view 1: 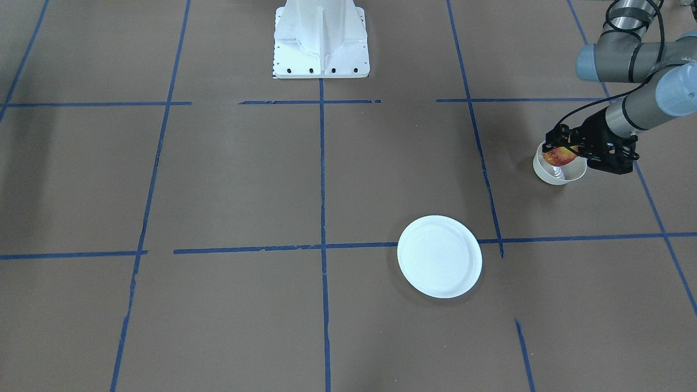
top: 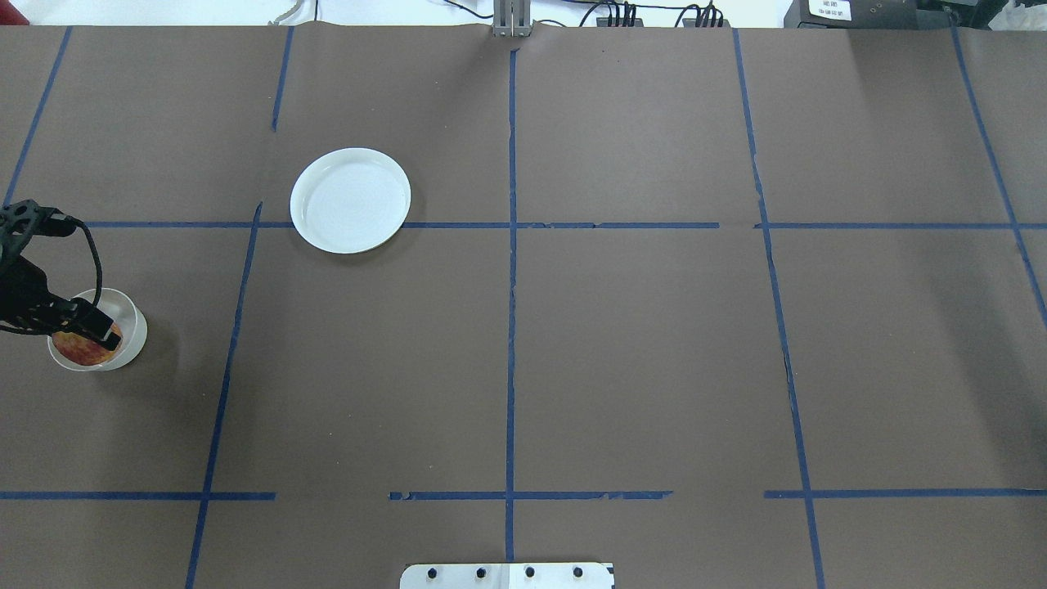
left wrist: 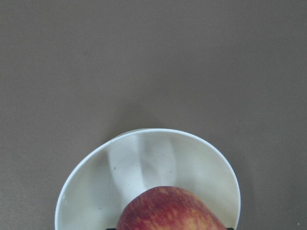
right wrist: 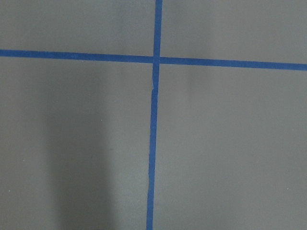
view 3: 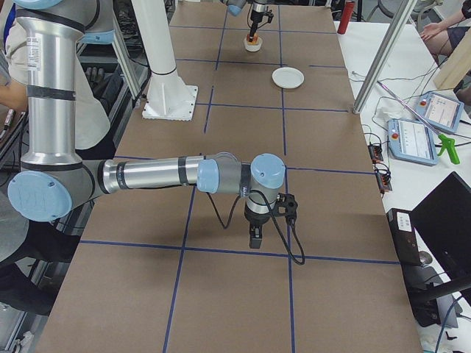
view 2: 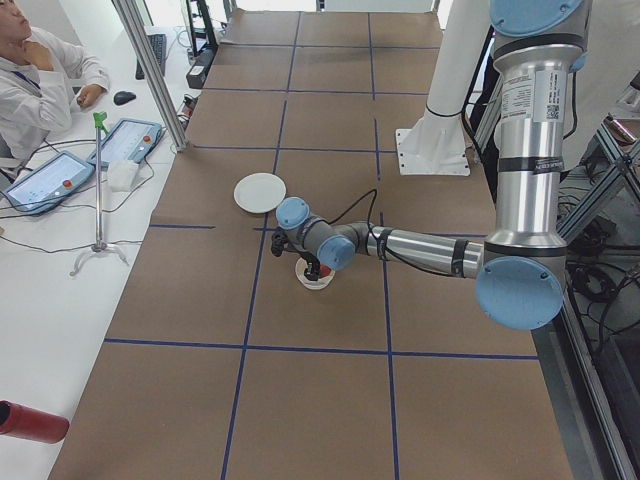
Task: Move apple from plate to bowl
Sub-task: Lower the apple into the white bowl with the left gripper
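Note:
The red and yellow apple [view 1: 558,157] sits between the fingers of my left gripper [view 1: 562,146], right over the small off-white bowl [view 1: 566,175] and about level with its rim. In the overhead view the apple [top: 80,350] fills the near side of the bowl [top: 131,315]. The left wrist view shows the apple [left wrist: 168,211] above the bowl's glossy inside [left wrist: 144,163]. The flat white plate [view 1: 439,256] lies empty, apart from the bowl, and also shows in the overhead view [top: 350,200]. My right gripper [view 3: 255,237] hangs low over the table far from both; it is open.
Brown table cover with a grid of blue tape lines [top: 510,245]. The robot's white base [view 1: 321,41] stands at the table's edge. Operators, tablets and a stand line the far side [view 2: 60,170].

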Robot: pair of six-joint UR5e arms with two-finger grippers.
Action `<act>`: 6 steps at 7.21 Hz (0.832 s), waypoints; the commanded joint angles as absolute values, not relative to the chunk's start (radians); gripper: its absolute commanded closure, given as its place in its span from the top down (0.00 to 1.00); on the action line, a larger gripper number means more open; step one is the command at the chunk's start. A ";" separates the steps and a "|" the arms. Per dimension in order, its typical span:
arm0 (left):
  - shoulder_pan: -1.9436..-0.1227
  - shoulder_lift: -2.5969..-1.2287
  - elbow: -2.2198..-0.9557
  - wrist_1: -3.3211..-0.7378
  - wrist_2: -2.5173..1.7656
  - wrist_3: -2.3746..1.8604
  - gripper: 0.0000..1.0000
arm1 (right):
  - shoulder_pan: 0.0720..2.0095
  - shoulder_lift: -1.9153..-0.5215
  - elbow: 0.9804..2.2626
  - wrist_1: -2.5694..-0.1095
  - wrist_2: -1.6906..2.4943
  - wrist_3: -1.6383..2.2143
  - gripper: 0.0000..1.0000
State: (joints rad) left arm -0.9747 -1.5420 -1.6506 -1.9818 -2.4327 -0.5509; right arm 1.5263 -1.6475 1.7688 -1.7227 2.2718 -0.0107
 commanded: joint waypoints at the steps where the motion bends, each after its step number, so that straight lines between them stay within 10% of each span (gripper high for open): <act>1: -0.973 -1.558 -1.631 -1.982 -2.434 -0.549 0.00 | 1.526 -1.647 1.769 -1.723 2.272 -0.011 1.00; 3: -0.973 -1.565 -1.629 -1.982 -2.434 -0.549 0.50 | 1.526 -1.647 1.769 -1.723 2.272 -0.011 1.00; 4: -0.973 -1.563 -1.631 -1.982 -2.434 -0.548 0.99 | 1.526 -1.647 1.769 -1.723 2.272 -0.011 1.00; 6: -0.973 -1.562 -1.640 -1.982 -2.434 -0.541 1.00 | 1.526 -1.647 1.770 -1.723 2.272 -0.011 1.00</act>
